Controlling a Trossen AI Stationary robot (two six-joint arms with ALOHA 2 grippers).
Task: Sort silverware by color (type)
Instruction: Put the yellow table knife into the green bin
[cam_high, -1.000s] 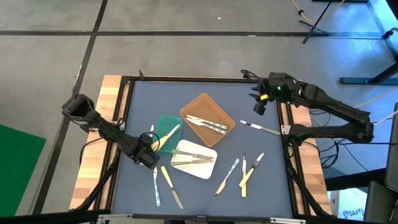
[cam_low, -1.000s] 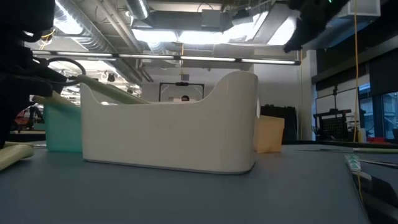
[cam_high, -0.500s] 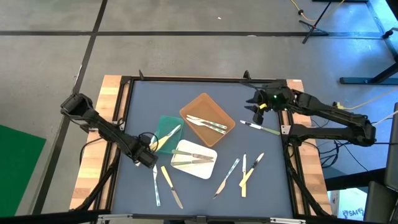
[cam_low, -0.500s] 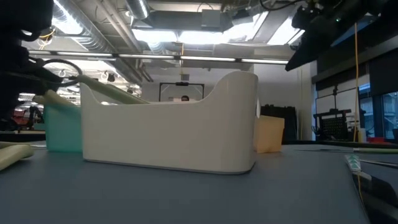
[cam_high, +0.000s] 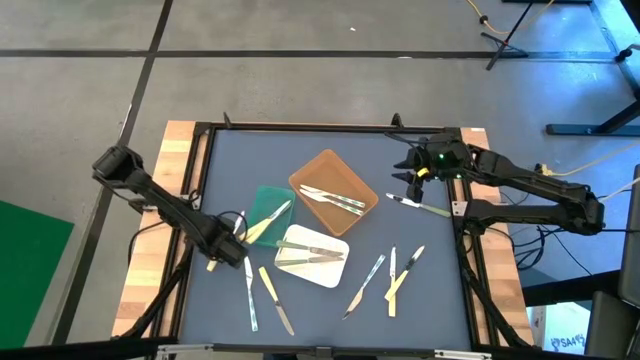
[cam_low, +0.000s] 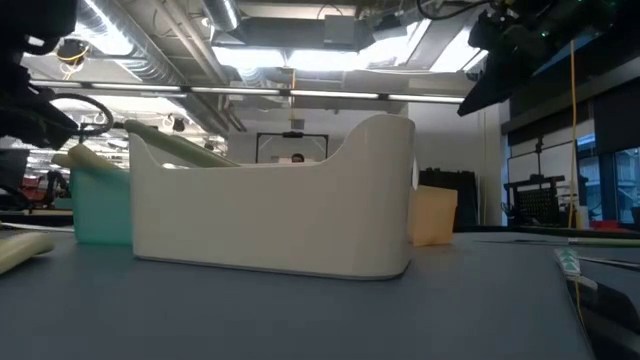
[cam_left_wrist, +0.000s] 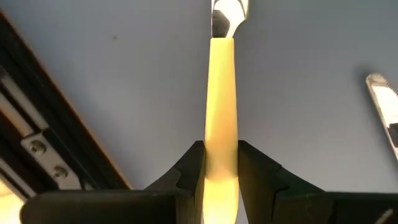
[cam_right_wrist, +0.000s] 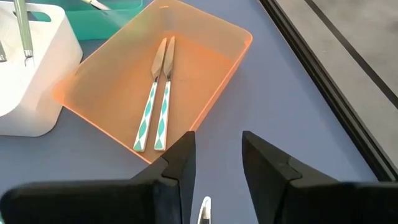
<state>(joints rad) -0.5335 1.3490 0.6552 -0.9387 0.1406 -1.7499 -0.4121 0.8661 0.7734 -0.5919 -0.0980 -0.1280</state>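
My left gripper (cam_high: 228, 252) (cam_left_wrist: 221, 149) stands near the table's left edge, beside the green tray (cam_high: 262, 196), shut on a yellow-handled piece of silverware (cam_left_wrist: 222, 93). Its metal end (cam_left_wrist: 229, 12) points away from the fingers. My right gripper (cam_high: 408, 180) (cam_right_wrist: 214, 146) hangs open at the far right, slanting down over a pale green-handled piece (cam_high: 424, 208) that lies flat on the table. That piece's metal tip (cam_right_wrist: 204, 208) shows below the gap between the fingers. Nothing is between them. My left gripper pinches the yellow handle (cam_left_wrist: 221, 134) between its two fingers (cam_left_wrist: 189, 165), one on each long side. The fingers come from above, pointing down, and the handle runs out past them. Whether the piece's metal end rests on the table, I cannot tell.
A brown tray (cam_high: 352, 172) (cam_right_wrist: 233, 37) holds two silvery-blue pieces (cam_right_wrist: 155, 99). A white tray (cam_high: 300, 236) holds more, and a yellow-handled piece (cam_high: 266, 222) leans on the green tray. Several pieces (cam_high: 392, 272) lie loose near the front edge. A black frame (cam_high: 462, 260) rims the table.
My right gripper has come down from the far right corner toward the green-handled piece and tipped lower. My left gripper has shifted slightly toward the table's left edge, and a yellow handle end now shows beside it.
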